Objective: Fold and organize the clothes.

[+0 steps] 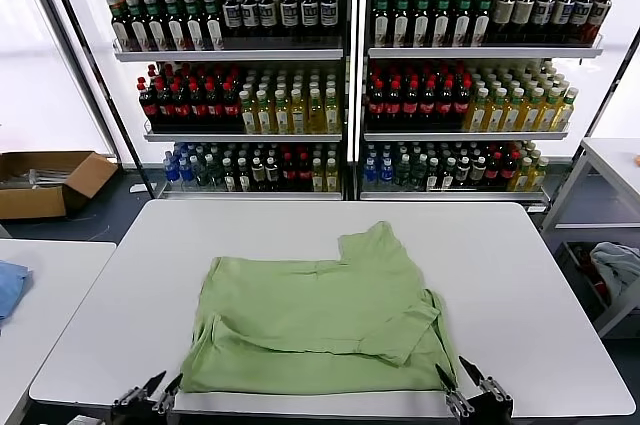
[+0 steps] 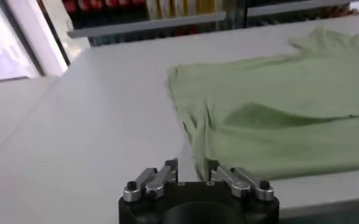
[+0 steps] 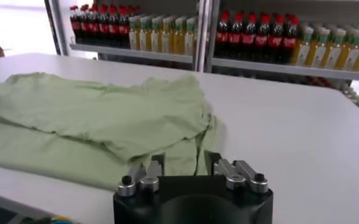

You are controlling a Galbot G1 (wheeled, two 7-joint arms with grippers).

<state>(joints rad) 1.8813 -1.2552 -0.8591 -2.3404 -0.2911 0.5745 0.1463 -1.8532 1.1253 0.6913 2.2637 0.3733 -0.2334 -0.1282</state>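
A light green short-sleeved shirt (image 1: 320, 315) lies partly folded on the white table (image 1: 480, 255), its near hem along the front edge. It also shows in the left wrist view (image 2: 277, 115) and the right wrist view (image 3: 88, 122). My left gripper (image 1: 158, 385) is open at the table's front edge by the shirt's near left corner, holding nothing (image 2: 191, 167). My right gripper (image 1: 458, 375) is open at the front edge by the shirt's near right corner, holding nothing (image 3: 184, 161). No collar, buttons or logo show.
Shelves of bottles (image 1: 340, 75) stand behind the table. A cardboard box (image 1: 45, 180) lies on the floor at far left. A second white table (image 1: 40, 305) with a blue cloth (image 1: 8, 285) is at left. Another table (image 1: 615, 160) and cloth (image 1: 615, 265) are at right.
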